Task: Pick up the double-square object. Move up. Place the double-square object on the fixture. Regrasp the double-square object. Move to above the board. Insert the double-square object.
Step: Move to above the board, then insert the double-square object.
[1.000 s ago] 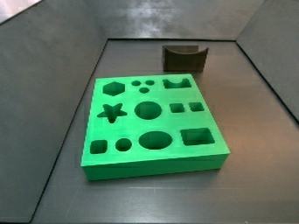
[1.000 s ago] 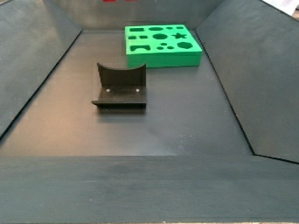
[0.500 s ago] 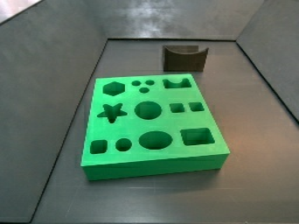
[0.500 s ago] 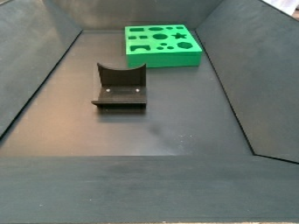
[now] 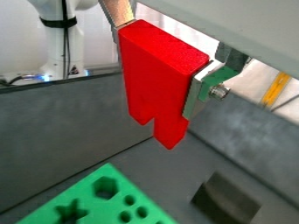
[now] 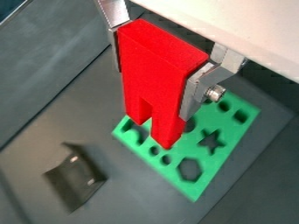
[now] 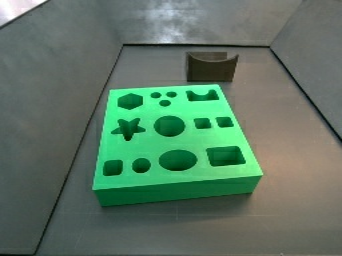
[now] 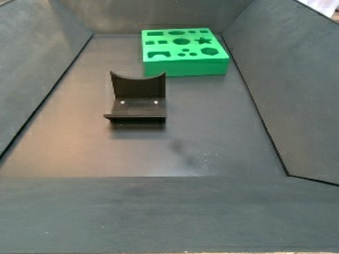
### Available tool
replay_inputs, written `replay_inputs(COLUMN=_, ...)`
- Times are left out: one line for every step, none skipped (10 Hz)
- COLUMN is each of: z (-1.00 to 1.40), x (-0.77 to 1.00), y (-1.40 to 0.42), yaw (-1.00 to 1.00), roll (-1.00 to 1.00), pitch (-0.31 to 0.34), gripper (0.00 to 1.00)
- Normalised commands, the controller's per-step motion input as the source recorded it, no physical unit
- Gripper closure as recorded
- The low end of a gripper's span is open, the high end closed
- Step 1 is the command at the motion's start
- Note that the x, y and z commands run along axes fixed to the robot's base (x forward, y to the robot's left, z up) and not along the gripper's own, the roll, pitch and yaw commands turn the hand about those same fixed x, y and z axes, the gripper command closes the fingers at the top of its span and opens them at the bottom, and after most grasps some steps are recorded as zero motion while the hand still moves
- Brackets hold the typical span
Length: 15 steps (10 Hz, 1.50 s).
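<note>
Here the gripper (image 6: 163, 74) fingers (image 6: 201, 87) apparently clamp the double-square object (image 6: 155, 83) between them, above the board (image 6: 193, 140)

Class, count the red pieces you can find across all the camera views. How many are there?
1: the double-square object, clamped in the hand, high over the board in both wrist views. Neither side view shows a red piece or the hand.

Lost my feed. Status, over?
Gripper high above the floor, shut on double-square object. Board and fixture below, both bare. Neither side view shows the gripper. Nothing in the way.
</note>
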Motion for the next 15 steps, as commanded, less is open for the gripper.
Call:
replay_inputs(z=0.04, x=-0.2, y=0.0, yaw=-0.13, roll=-1.0, pitch=-0.177, gripper=1.0)
replay_inputs(z=0.02, x=-0.16, y=0.04, yaw=-0.13, roll=-1.0, pitch=-0.205, gripper=1.0)
replay_inputs(z=0.02, x=-0.15, y=0.05, yaw=-0.11, roll=-0.91, pitch=-0.203, gripper=1.0)
replay_inputs(z=0.01, x=-0.14, y=0.05, yaw=-0.06, roll=-0.61, pitch=-0.175, gripper=1.0)
replay_inputs(z=0.01, x=-0.12, y=0.04, yaw=-0.05, roll=-0.48, pitch=-0.162, gripper=1.0)
replay_inputs(z=0.0, x=-0.08, y=0.03, yaw=-0.01, roll=-0.25, pitch=-0.104, gripper=1.0)
replay_inputs(z=-0.04, x=0.0, y=0.0, yaw=0.0, roll=0.0, pitch=0.0, gripper=1.0)
replay_inputs(z=-0.2, x=0.13, y=-0.13, yaw=0.0, roll=0.0, pitch=-0.051, gripper=1.0)
replay_inputs(z=-0.27, x=0.17, y=-0.18, yaw=0.02, roll=-0.01, pitch=-0.086, gripper=1.0)
replay_inputs(z=-0.35, x=0.2, y=-0.21, yaw=0.07, roll=-0.01, pitch=-0.106, gripper=1.0)
replay_inputs(z=-0.36, x=0.23, y=-0.2, yaw=0.09, roll=-0.02, pitch=-0.11, gripper=1.0)
replay_inputs(z=-0.39, x=0.29, y=-0.23, yaw=0.21, roll=-0.01, pitch=-0.103, gripper=1.0)
replay_inputs(z=-0.44, x=0.4, y=-0.18, yaw=0.33, roll=0.0, pitch=-0.099, gripper=1.0)
replay_inputs(z=-0.41, x=0.51, y=-0.05, yaw=0.44, roll=0.03, pitch=-0.067, gripper=1.0)
replay_inputs(z=-0.41, x=0.5, y=-0.06, yaw=0.4, roll=0.09, pitch=-0.023, gripper=1.0)
